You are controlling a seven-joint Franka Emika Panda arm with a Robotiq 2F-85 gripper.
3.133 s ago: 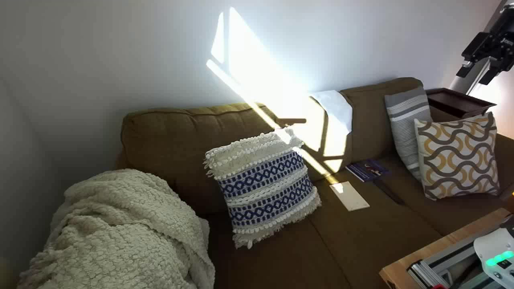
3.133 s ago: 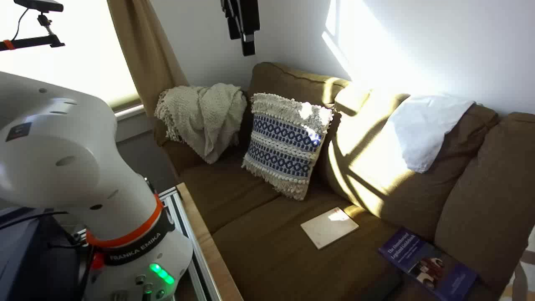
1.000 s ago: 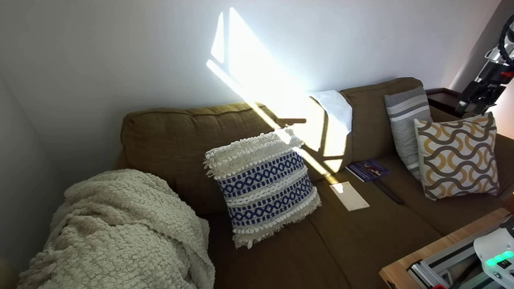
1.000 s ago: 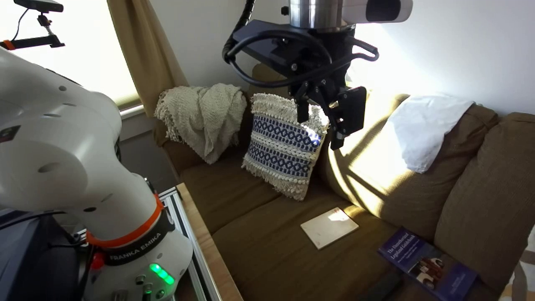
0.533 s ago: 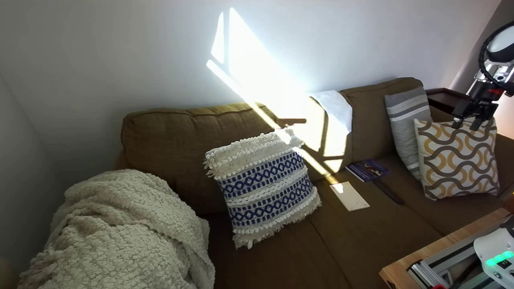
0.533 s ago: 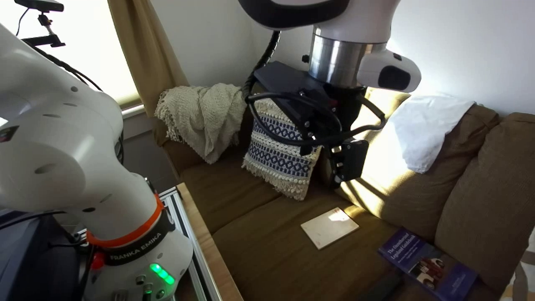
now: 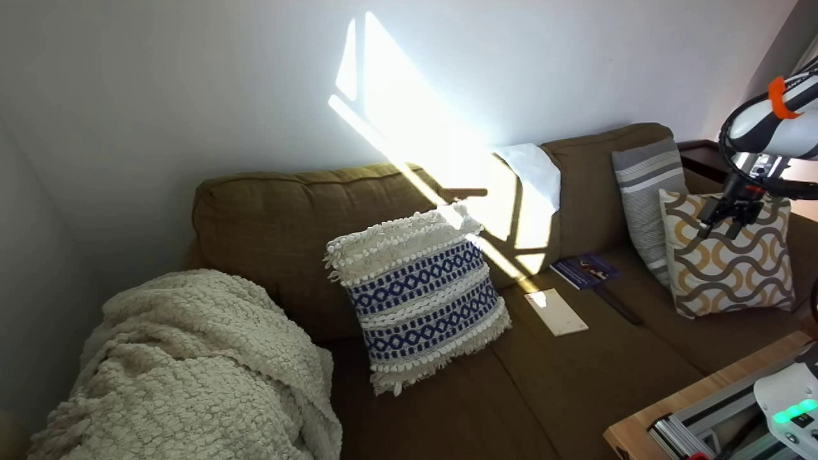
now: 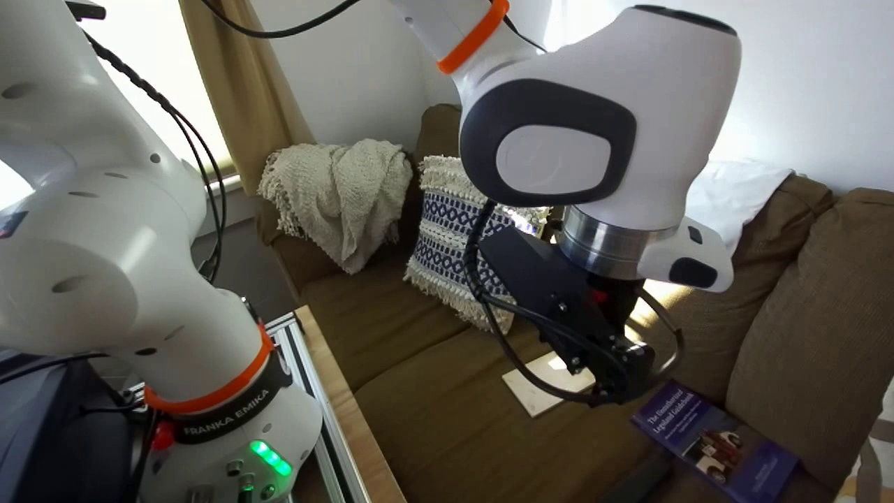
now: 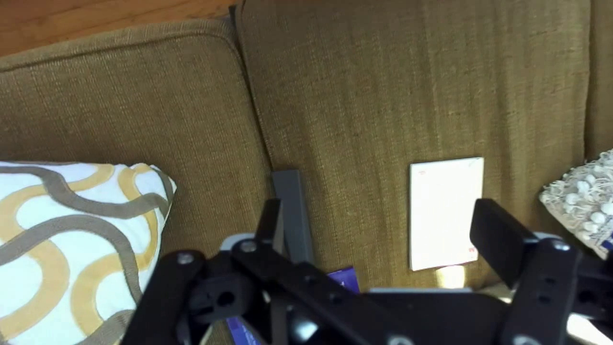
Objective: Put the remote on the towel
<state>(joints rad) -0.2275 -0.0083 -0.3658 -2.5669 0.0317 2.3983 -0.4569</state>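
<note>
The remote, a slim dark bar, lies on the sofa seat beside the seam between cushions in both exterior views (image 7: 618, 306) (image 8: 639, 478) and in the wrist view (image 9: 294, 211). The towel, a plain white cloth, hangs over the sofa's back cushion (image 7: 537, 179); the arm partly covers it in an exterior view (image 8: 737, 195). My gripper (image 9: 377, 211) is open and empty above the seat. In the wrist view its left finger overlaps the remote and its right finger overlaps a white panel. The gripper also shows in an exterior view (image 7: 719, 231), in front of a patterned pillow.
A purple book (image 8: 716, 443) lies against the remote's far end. The white flat panel (image 9: 446, 215) lies on the same seat. Pillows stand at either side: yellow-grey patterned (image 7: 728, 268), grey striped (image 7: 648, 191) and navy-white fringed (image 7: 428, 306). A cream blanket (image 8: 342, 195) covers the armrest.
The arm has swung in over the sofa and come down, bringing the gripper lower and nearer the seat. The remote, towel, book and panel have not moved.
</note>
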